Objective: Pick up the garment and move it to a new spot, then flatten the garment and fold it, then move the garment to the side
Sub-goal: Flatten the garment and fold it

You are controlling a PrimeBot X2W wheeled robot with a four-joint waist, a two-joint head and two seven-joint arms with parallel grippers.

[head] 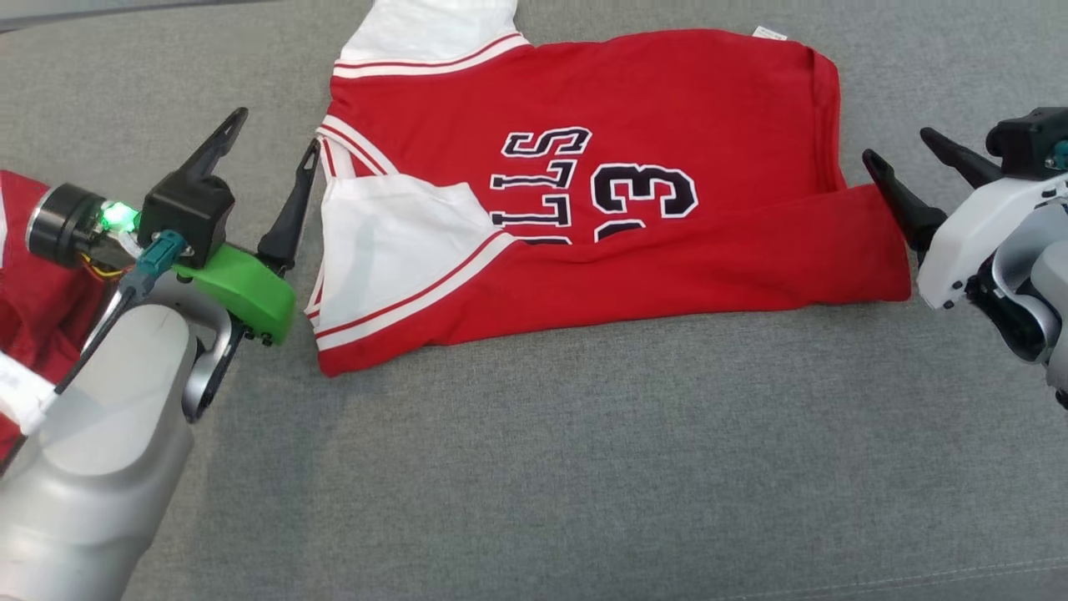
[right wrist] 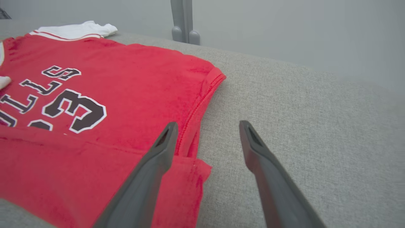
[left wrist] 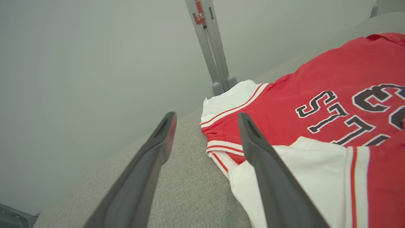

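Illumination was even, diffuse and moderately bright in all three views; no single source could be identified. Shadows were soft and faint, the clearest being a thin band under the near hem of the garment (head: 584, 209) in the head view. The grey bench (head: 584, 459) showed no glare. A green indicator light (head: 117, 215) glowed on the left wrist. The head view was sharp. In the wrist views, the left pincer (left wrist: 206, 116) and right pincer (right wrist: 208, 124) rendered soft near the lens, the wall (left wrist: 79, 63) appeared hazy, and wide-angle stretching increased toward the edges.
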